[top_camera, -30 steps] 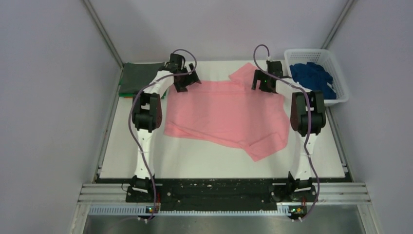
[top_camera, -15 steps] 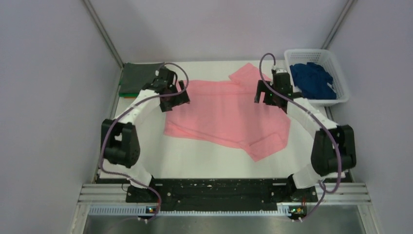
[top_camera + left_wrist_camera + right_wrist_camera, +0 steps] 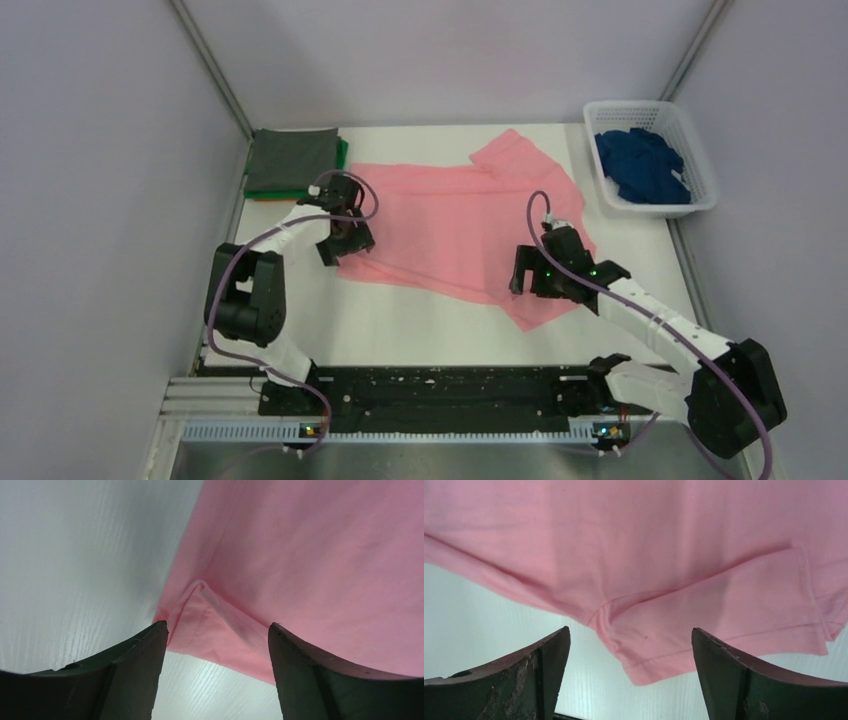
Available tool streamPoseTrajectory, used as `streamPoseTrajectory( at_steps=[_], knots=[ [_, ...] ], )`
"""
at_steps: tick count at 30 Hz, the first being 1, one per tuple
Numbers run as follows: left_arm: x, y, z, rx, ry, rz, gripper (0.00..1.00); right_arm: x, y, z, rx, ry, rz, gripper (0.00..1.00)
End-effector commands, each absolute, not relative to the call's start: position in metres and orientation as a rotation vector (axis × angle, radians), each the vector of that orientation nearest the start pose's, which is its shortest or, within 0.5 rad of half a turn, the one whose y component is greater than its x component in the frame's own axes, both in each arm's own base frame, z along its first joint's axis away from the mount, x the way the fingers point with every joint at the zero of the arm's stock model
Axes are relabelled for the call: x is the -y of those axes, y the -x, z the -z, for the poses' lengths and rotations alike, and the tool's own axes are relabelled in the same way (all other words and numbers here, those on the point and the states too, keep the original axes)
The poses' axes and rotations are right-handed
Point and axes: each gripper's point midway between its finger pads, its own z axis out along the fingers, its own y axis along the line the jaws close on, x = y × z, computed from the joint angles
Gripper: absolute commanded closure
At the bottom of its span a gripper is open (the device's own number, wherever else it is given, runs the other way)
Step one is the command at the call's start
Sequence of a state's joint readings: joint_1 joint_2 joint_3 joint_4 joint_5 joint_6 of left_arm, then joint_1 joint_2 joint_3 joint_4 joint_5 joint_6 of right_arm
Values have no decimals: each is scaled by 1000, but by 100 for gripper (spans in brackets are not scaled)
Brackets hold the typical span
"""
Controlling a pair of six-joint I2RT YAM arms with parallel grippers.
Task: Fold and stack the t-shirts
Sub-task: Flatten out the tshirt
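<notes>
A salmon-pink t-shirt [image 3: 450,220] lies spread flat across the white table. My left gripper [image 3: 337,245] hovers over the shirt's near-left corner. In the left wrist view that folded-over corner [image 3: 200,625] sits between my open left gripper [image 3: 217,627], with nothing clamped. My right gripper [image 3: 527,285] is over the near sleeve [image 3: 548,300]. In the right wrist view the sleeve hem [image 3: 674,652] lies under my right gripper [image 3: 630,630], whose jaws stand wide apart and hold nothing. A dark blue t-shirt [image 3: 645,165] is bunched in the basket. A folded grey t-shirt [image 3: 290,155] lies on a green one [image 3: 343,152].
The white lattice basket [image 3: 702,170] stands at the back right corner. The folded stack is at the back left corner. Bare white table [image 3: 400,320] runs between the shirt's near edge and the black rail [image 3: 430,385] at the arm bases. Grey walls close in both sides.
Both arms have drawn back from the shirt's far edge toward the near edge: the left to the near-left corner, the right to the near sleeve. The shirt has not moved.
</notes>
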State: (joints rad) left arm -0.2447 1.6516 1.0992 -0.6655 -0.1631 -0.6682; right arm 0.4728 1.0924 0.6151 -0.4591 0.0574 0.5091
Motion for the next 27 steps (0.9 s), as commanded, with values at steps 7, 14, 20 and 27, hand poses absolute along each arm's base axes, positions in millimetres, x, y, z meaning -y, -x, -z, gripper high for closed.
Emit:
streamPoseTrajectory(
  at_steps=[7,14,20,27],
  knots=[
    [76,-356,-38,-2657,720,-75,41,-122,-182,-63,-2600,-101,-293,12],
    [77,-349,-36,-2672,723,-67,76,-125,-157,-51,-2671,-97,-231,12],
    [82,-339,-46,-2660,702,-39,100,-121,-165,-36,-2663,-150,-123,14],
    [86,-324,-60,-2633,684,-19,100,-125,-164,-10,-2725,-132,-64,36]
  ],
)
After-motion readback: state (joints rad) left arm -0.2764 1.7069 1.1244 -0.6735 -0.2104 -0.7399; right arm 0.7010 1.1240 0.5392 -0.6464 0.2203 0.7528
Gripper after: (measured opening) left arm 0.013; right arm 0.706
